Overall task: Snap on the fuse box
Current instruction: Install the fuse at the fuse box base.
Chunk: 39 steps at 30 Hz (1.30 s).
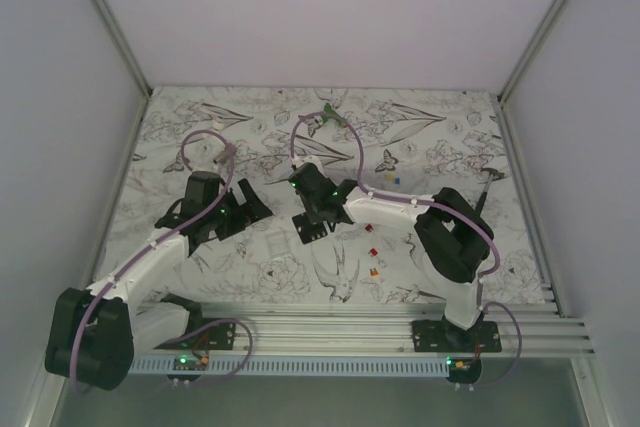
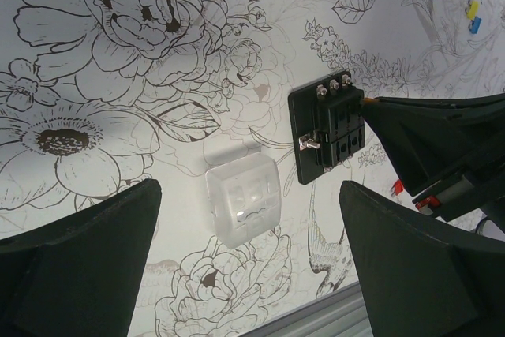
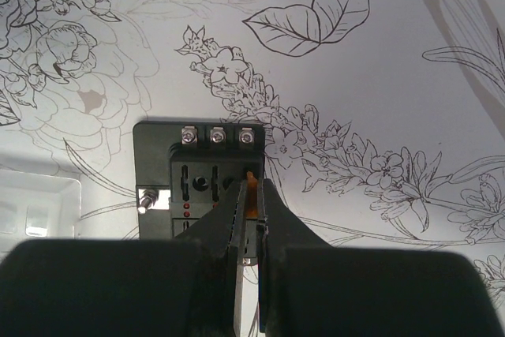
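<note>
- fuse box (image 1: 312,230): black square block, flat on the floral counter (image 1: 450,137), near the centre in the top view
- right wrist view: three silver screws (image 3: 215,136) in a row along the box's 12 o'clock edge, slots below them
- right hand (image 3: 249,189): pinched nearly closed on a thin orange piece (image 3: 251,195)
- the tips come in from 6 o'clock and sit on the box's top face, at the right-hand slot column
- left hand (image 1: 245,215): wide open, gripping nothing, at 9 o'clock of the box in the top view
- left fingers (image 2: 79,266): dark, at both lower corners of the left wrist view
- clear cover (image 2: 243,199): translucent and boxy, lying on the counter between the left fingers in that view
- the cover is at 8 o'clock of the fuse box there, just beside it, not touching
- can't tell how high the left hand is above the cover
- loose fuses (image 1: 371,247): tiny red and yellow bits at 3 to 4 o'clock of the box, apart from it
- blue and yellow pair (image 2: 472,17): farther out, about 2 o'clock of the box
- green-and-white tool (image 1: 330,119): at 12 o'clock, well apart, near the counter's far edge
</note>
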Motion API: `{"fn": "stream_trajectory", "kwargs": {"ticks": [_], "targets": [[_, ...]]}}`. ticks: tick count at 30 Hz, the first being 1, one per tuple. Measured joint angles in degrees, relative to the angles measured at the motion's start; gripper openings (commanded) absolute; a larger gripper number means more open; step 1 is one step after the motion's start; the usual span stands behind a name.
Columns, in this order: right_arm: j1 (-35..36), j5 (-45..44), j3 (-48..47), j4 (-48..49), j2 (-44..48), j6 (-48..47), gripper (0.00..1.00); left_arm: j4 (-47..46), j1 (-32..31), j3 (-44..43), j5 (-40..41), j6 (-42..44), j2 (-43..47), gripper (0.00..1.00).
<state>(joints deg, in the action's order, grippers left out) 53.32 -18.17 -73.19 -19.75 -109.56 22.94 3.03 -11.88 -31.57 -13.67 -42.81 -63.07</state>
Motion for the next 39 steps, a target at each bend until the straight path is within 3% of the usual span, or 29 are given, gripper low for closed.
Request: {"fn": "stream_trajectory", "kwargs": {"ticks": [39], "targets": [[-0.26, 1.88, 3.10, 4.68, 1.33, 0.26, 0.00, -0.46, -0.15, -0.31, -2.03, -0.04, -2.67, 1.00]]}}
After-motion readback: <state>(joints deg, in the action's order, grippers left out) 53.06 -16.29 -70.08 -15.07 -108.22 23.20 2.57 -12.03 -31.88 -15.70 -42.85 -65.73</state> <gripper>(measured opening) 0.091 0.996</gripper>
